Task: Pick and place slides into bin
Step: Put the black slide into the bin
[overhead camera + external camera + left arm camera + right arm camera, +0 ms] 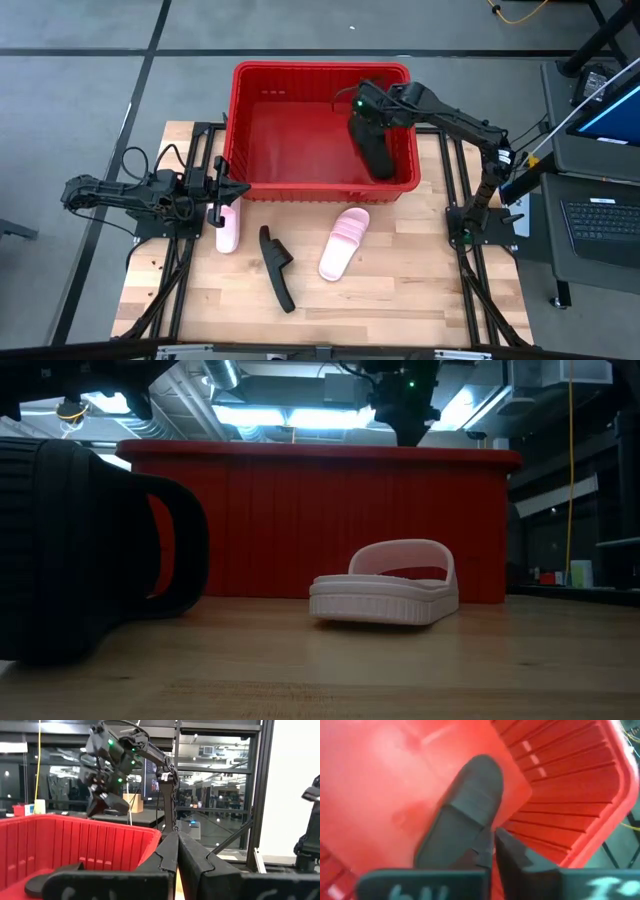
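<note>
High view first: I count four slides — two black, two pale pink — and one red bin. My right gripper reaches in over the bin's right half with one black slide lying below it on the floor of the bin. The other black slide lies on the wooden table in front of the bin, one pink slide beside it, and the second pink slide sits just under my left gripper, which waits at the bin's front left corner with the arm stretched out low over the table's left side.

Low view: only one pink slide shows whole, in front of the bin wall. A dark mass at the left edge is a black slide, cut off and blurred by closeness. My right gripper pokes above the rim; the black slide below it is hidden behind the wall.

Left wrist view: my left fingers press together, nothing between them. Across the bin the right gripper hangs empty above the black slide — partly dim against the room.

Right wrist view: my fingers are empty above the black slide, which lies on the bin's floor.
</note>
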